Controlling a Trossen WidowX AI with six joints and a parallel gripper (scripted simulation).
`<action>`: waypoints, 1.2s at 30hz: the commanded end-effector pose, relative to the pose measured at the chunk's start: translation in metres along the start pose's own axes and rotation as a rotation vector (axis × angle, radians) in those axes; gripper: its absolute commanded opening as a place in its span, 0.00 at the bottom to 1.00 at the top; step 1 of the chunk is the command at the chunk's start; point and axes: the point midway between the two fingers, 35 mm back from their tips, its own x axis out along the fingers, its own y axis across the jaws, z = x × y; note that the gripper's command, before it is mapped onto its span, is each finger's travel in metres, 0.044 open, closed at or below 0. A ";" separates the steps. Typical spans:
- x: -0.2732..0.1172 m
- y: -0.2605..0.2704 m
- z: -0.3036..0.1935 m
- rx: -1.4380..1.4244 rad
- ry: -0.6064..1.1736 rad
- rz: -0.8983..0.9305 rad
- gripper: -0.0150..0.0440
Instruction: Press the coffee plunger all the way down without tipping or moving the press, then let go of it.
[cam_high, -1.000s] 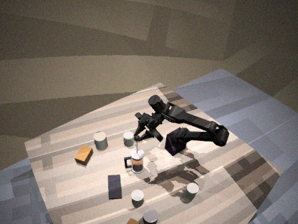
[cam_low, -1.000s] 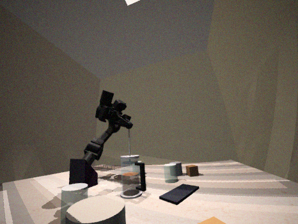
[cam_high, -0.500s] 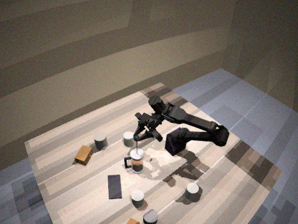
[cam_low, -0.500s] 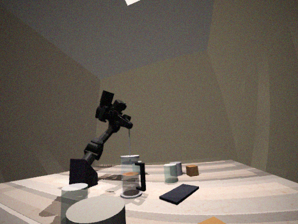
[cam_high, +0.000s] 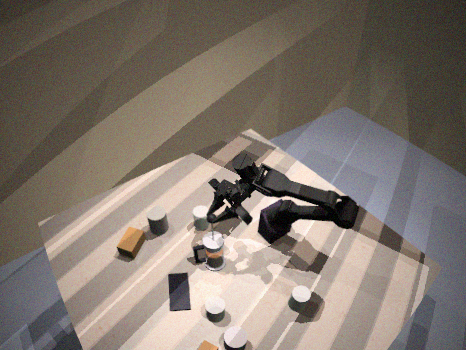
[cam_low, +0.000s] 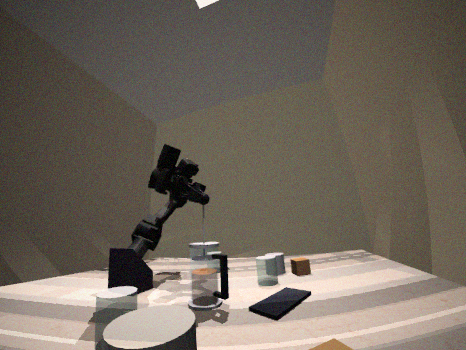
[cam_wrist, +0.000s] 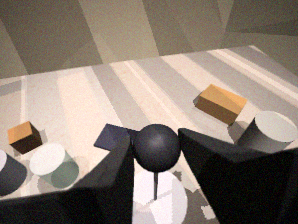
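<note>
dark gripper (cam_high: 227, 217) is hanging just above the glass coffee press (cam_high: 214, 251), mid-table, from the top. exterior view: the press (cam_low: 205, 275) is standing upright, rod seemingly raised. wrist view: fingers are pinching the black plunger knob (cam_wrist: 156, 147), half closed.

The top camera hangs high and far, looking down on the striped table (cam_high: 350, 280). The exterior camera sits low at the table's edge, facing the arm (cam_low: 160, 220). The wrist camera rides close behind the gripper (cam_wrist: 156, 150). All 3 share the coffee press (cam_high: 214, 251).
</note>
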 end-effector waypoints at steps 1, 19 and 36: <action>0.009 -0.002 -0.018 0.014 0.031 -0.010 0.47; 0.027 -0.005 -0.042 0.014 0.032 -0.012 0.47; 0.044 -0.004 -0.064 0.016 0.024 -0.008 0.47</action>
